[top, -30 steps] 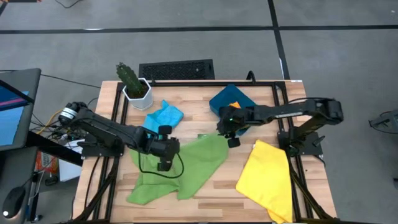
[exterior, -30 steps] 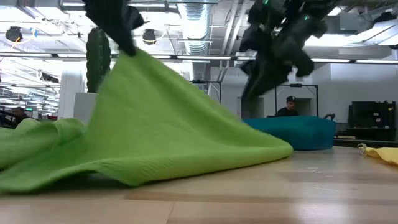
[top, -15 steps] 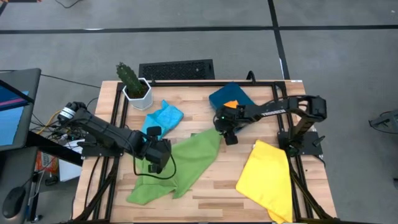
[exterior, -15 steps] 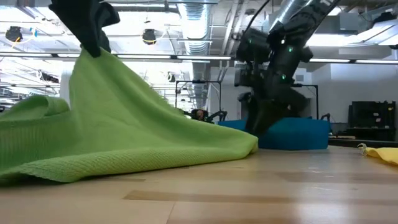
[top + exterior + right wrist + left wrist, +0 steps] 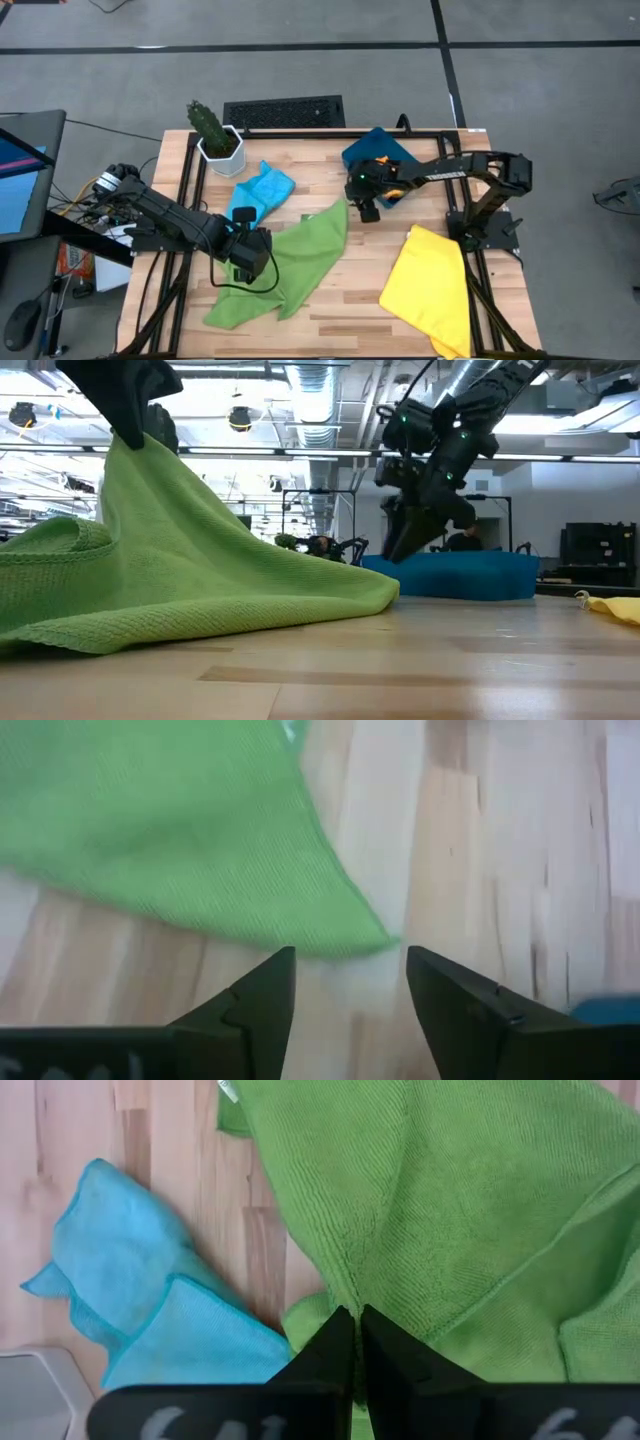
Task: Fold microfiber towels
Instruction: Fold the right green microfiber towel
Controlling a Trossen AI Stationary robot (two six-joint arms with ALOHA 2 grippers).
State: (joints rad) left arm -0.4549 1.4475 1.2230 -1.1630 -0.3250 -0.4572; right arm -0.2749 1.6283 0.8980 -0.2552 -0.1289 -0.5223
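A green towel (image 5: 315,245) lies spread on the wooden table, raised to a peak at its left part and sloping down to the board (image 5: 220,580). My left gripper (image 5: 250,258) is shut on that peak. More green cloth (image 5: 228,305) lies bunched toward the near left. My right gripper (image 5: 367,212) is open and empty, its fingers pointing down just above the table beside the towel's far right corner (image 5: 375,940). A light blue towel (image 5: 262,188) lies crumpled at the far left. A yellow towel (image 5: 430,290) lies at the near right. An orange towel (image 5: 378,166) sits in the teal bin. My left gripper pinches a raised fold of the green towel (image 5: 345,1295) between its two shut fingers, coming from above. The cloth there is gathered into a ridge, and I cannot tell how many layers. That part is lifted off the table, and the rest slopes down, its far right corner (image 5: 385,595) on the board.
A dark teal bin (image 5: 372,152) stands at the far right, just behind my right gripper. A cactus in a white pot (image 5: 212,135) stands at the far left corner. Bare wood lies between the green and yellow towels (image 5: 365,280).
My left gripper has moved toward the table's left and near edges, still shut on the green towel, dragging it along. The towel's far right corner has slid leftward on the board. My right gripper has come down toward that corner.
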